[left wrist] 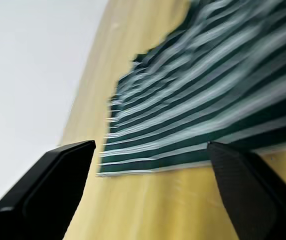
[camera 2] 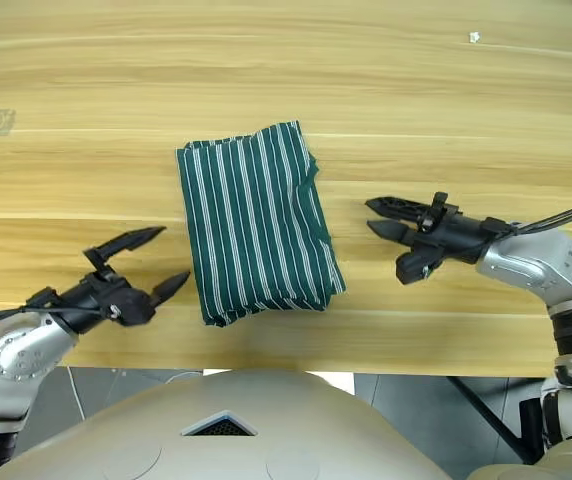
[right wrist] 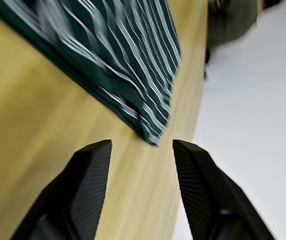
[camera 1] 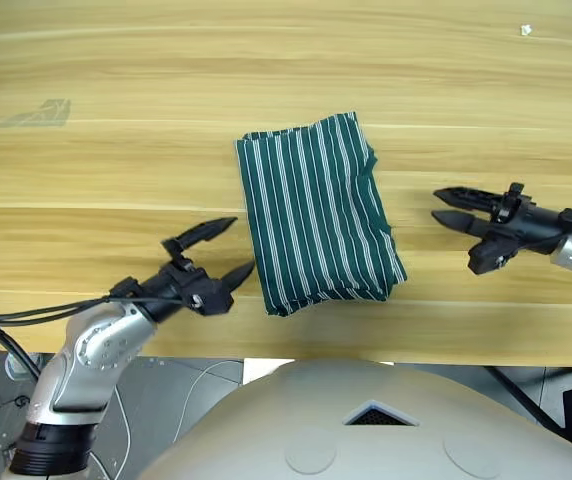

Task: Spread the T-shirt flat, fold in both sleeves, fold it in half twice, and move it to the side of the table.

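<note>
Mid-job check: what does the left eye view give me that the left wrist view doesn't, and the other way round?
Left eye view adds: the whole folded T-shirt as a rectangle near the front edge of the table, the right gripper open and clear of its right side, and a small white scrap far back. Left wrist view adds: a low, close look at the stacked layers of the shirt's corner. Both: the striped shirt, the wooden table, and the left gripper open, empty, short of the fabric.

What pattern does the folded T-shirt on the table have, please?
Dark green with thin white stripes, clearest in the left eye view: T-shirt.
</note>
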Robot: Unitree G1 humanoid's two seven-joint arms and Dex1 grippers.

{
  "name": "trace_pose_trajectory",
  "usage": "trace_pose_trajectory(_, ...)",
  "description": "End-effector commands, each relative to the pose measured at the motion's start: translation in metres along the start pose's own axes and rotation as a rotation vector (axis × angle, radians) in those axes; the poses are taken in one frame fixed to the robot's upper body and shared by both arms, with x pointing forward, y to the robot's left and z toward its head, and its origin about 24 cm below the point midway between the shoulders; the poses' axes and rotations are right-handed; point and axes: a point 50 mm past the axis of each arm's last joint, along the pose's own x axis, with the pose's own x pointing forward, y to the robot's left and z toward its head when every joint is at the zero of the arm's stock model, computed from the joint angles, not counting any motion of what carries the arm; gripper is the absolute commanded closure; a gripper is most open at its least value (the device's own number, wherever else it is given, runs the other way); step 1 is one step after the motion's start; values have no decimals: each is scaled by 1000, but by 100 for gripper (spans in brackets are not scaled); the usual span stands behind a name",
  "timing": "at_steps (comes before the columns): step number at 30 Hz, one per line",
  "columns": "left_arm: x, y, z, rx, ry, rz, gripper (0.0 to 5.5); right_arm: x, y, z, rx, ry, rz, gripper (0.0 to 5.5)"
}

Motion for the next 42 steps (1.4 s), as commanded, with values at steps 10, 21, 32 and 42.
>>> trace_pose_trajectory(10,1,-42,-4,81,10,-329,134,18,33,30,120,-182,143,324)
trace_pose_trajectory(21,6,-49,-2,125,-6,-423,134,32,34,45,211,-243,143,324)
trace_pose_trajectory(32,9,-47,-11,189,17,-463,134,48,27,38,185,-232,123,324)
trace_pose_trajectory(42,11,-52,-8,168,-25,-517,308,48,30,38,212,-233,148,486)
